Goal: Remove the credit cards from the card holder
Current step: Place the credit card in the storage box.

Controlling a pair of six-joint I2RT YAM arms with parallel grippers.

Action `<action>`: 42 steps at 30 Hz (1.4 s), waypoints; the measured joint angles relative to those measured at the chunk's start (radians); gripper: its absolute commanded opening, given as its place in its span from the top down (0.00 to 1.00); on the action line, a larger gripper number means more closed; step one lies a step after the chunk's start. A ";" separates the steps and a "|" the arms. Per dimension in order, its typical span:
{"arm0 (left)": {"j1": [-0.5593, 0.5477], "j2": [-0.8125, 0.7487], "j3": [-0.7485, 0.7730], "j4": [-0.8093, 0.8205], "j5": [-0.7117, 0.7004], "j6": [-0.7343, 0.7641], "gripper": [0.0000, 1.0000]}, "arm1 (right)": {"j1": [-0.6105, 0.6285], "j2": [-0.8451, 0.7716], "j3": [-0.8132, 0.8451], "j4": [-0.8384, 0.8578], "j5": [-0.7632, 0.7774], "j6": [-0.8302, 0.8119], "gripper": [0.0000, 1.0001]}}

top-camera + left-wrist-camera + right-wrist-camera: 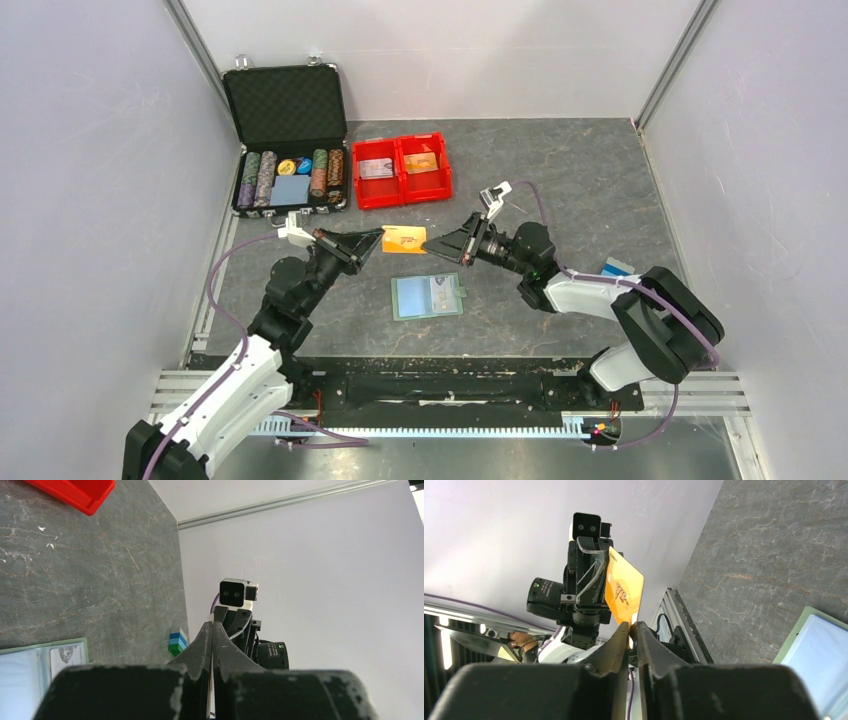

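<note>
The orange credit card (405, 239) hangs in the air between both grippers. My left gripper (374, 241) is shut on its left edge; in the left wrist view the card shows edge-on between the jaws (212, 680). My right gripper (440, 248) is pinched on the card's right corner, with the jaws nearly together; the orange card (624, 592) shows above its tips. The card holder (428, 296) lies open on the table below, with a whitish card (441, 291) in its right pocket. The card holder also shows in the left wrist view (45, 665) and the right wrist view (814, 650).
A red two-compartment bin (402, 170) holding two cards stands behind the grippers. An open black poker-chip case (288, 140) is at the back left. A small blue and green block (618, 267) lies by the right arm, near the right wall.
</note>
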 measured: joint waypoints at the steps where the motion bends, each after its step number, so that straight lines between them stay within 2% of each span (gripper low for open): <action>1: 0.000 -0.003 0.000 0.000 0.000 0.000 0.98 | 0.000 -0.002 -0.002 -0.001 0.001 0.002 0.98; 4: 0.000 -0.007 0.000 -0.002 -0.001 0.000 0.97 | 0.000 -0.008 -0.005 -0.001 0.004 0.010 1.00; 5: 0.000 -0.008 0.000 -0.004 -0.001 0.000 0.92 | 0.000 -0.010 -0.005 -0.001 0.006 0.010 1.00; 9: 0.000 -0.009 0.000 -0.025 -0.003 0.008 0.53 | 0.000 -0.026 -0.005 -0.013 0.007 -0.005 1.00; 11: 0.000 -0.011 0.005 -0.058 -0.002 0.031 0.35 | -0.002 -0.034 0.004 -0.054 0.007 -0.031 1.00; 13: 0.000 -0.015 0.019 -0.107 0.001 0.063 0.13 | -0.009 -0.039 0.026 -0.108 0.005 -0.066 1.00; 15: 0.000 -0.017 0.059 -0.191 0.004 0.112 0.01 | -0.028 -0.045 0.069 -0.198 -0.001 -0.119 1.00; 20: 0.000 0.026 0.227 -0.433 0.022 0.282 0.00 | -0.106 -0.056 0.253 -0.498 -0.002 -0.304 1.00; 24: 0.000 0.076 0.327 -0.592 0.031 0.431 0.00 | -0.150 -0.016 0.439 -0.675 -0.006 -0.427 1.00; 30: 0.000 0.110 0.406 -0.818 0.006 0.617 0.00 | -0.193 0.194 0.781 -0.920 -0.013 -0.579 1.00; 34: 0.000 0.070 0.420 -0.908 -0.056 0.699 0.00 | -0.224 0.388 1.035 -1.107 0.012 -0.671 1.00; 42: 0.000 -0.073 0.412 -0.996 -0.165 0.766 0.00 | -0.271 0.641 1.282 -1.244 0.098 -0.739 1.00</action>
